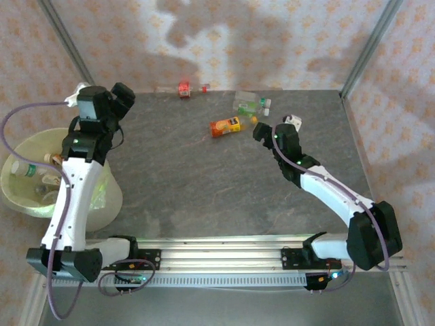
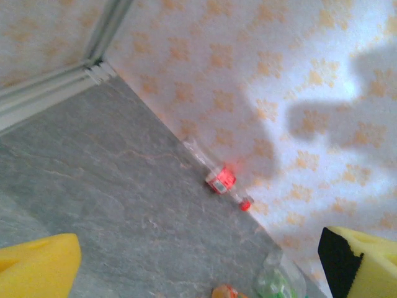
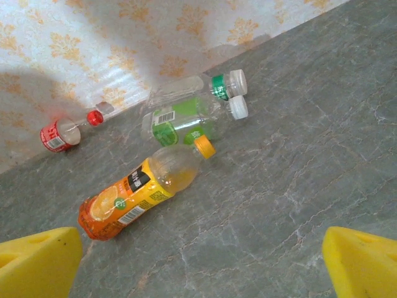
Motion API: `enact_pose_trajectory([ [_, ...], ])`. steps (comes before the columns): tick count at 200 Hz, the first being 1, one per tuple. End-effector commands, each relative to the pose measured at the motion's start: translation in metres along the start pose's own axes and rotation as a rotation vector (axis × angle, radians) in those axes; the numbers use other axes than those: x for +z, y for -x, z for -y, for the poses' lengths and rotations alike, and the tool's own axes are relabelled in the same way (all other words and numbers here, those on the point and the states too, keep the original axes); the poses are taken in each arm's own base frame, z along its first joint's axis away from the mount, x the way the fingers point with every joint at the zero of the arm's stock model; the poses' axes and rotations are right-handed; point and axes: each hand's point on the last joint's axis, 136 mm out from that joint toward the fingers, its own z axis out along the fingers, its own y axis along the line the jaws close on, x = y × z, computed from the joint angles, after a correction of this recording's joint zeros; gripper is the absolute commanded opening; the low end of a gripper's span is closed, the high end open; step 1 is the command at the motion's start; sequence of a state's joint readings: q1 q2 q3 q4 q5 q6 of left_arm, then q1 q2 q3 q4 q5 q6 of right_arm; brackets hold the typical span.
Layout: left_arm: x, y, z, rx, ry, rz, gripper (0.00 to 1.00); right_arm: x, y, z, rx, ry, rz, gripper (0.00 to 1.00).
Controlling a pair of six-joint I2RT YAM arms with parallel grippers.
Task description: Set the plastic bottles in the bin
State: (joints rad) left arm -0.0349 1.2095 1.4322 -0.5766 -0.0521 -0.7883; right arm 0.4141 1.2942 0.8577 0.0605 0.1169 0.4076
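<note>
- My left claw gaped empty over the table (bottles lay in the bin).
- My right claw hung open, empty, near the orange bottle.

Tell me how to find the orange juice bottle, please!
Look at the grey table, toward the patterned back wall, a bit right of the middle. The orange juice bottle lies there, nearest the arms in a bunch of three. It alone has an orange label and yellow cap; the two clear bottles behind it have green labels and white caps.
</note>
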Motion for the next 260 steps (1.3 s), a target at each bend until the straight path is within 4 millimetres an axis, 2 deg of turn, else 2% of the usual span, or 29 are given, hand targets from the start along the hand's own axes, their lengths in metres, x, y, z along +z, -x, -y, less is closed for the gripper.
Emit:
enact_pose_trajectory([
  [1, 0.005, -0.019, 0.039, 0.002, -0.134, -0.056, 1.0, 0.006, 0.025, -0.003, 0.02, 0.031, 0.02, 0.99],
  [19, 0.009, -0.054, 0.061, 0.05, -0.172, -0.13, 1.0, 0.02, 0.032, -0.001, 0.021, 0.071, -0.013, 0.99],
  [54, 0.024, -0.115, 0.083, 0.154, -0.176, -0.243, 1.0, 0.054, 0.033, 0.014, 0.07, 0.021, -0.109, 0.99],
  [75, 0.041, -0.15, 0.094, 0.241, -0.18, -0.323, 1.0, 0.075, 0.021, 0.023, 0.155, -0.051, -0.204, 0.99],
  [90, 0.054, -0.173, 0.108, 0.313, -0.23, -0.372, 1.0, 0.086, 0.014, 0.016, 0.181, -0.033, -0.288, 0.99],
  [108, 0.071, -0.198, 0.127, 0.373, -0.328, -0.424, 1.0, 0.093, 0.008, 0.016, 0.243, -0.05, -0.311, 0.99],
  [137, 0.101, -0.227, 0.147, 0.553, -0.412, -0.468, 1.0, 0.094, 0.006, 0.022, 0.275, -0.073, -0.304, 0.99],
  [154, 0.122, -0.243, 0.145, 0.694, -0.405, -0.484, 1.0, 0.091, 0.005, 0.026, 0.263, -0.089, -0.312, 0.99],
  [159, 0.124, -0.242, 0.147, 0.721, -0.41, -0.475, 1.0, 0.089, 0.005, 0.026, 0.257, -0.091, -0.314, 0.99],
  [161, 0.135, -0.253, 0.141, 0.744, -0.395, -0.496, 1.0, 0.089, 0.005, 0.026, 0.254, -0.09, -0.315, 0.99],
  [171, 0.146, -0.262, 0.138, 0.813, -0.397, -0.509, 1.0, 0.086, 0.004, 0.028, 0.239, -0.096, -0.327, 0.99],
  [211, 0.174, -0.292, 0.134, 1.049, -0.462, -0.532, 1.0, 0.076, 0.001, 0.036, 0.177, -0.121, -0.354, 0.99],
  [260, 0.197, -0.345, 0.13, 1.267, -0.605, -0.64, 1.0, 0.068, -0.006, 0.043, 0.158, -0.137, -0.366, 0.99],
])
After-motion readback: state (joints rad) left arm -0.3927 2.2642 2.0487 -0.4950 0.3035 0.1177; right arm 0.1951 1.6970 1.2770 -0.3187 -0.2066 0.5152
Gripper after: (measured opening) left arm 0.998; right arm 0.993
